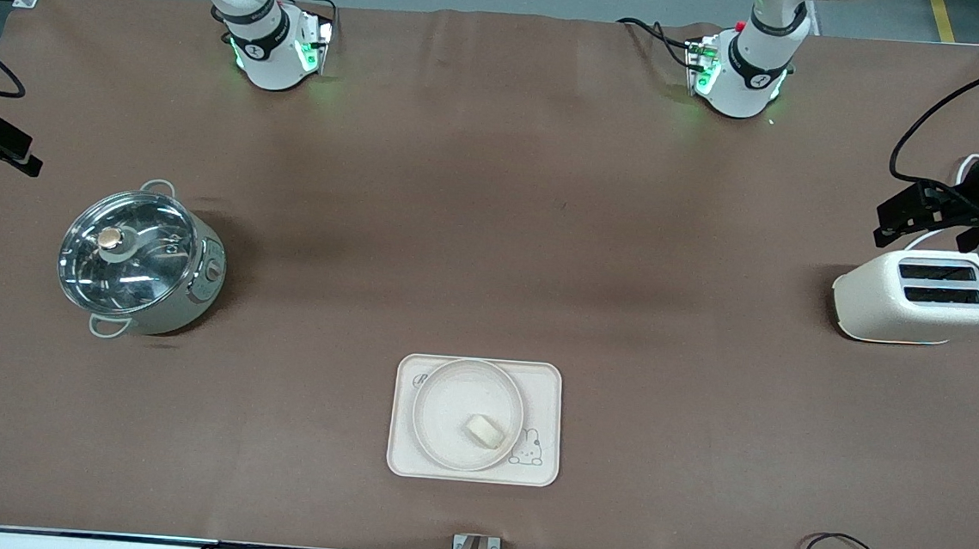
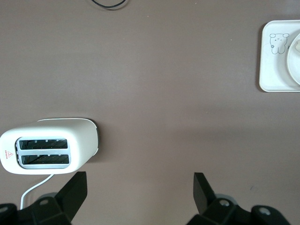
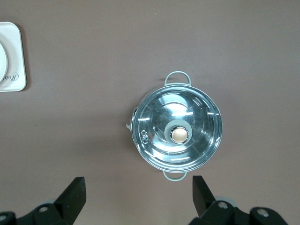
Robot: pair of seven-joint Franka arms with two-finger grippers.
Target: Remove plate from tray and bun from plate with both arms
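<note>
Nearest the front camera we find the tray point(image 1: 544, 383), at six o'clock on the table, carrying the plate point(image 1: 446, 401) with the bun point(image 1: 485, 430) resting in it toward the plate's five o'clock. Our left wrist view shows the left gripper point(image 2: 139, 187) spread wide and empty above bare cloth beside the toaster point(image 2: 49, 146). Our right wrist view shows the right gripper point(image 3: 138, 187) equally wide, empty, over the cloth near the lidded pot point(image 3: 177, 131). We judge the shallow plate could slip or tip when lifted, rolling the bun off.
</note>
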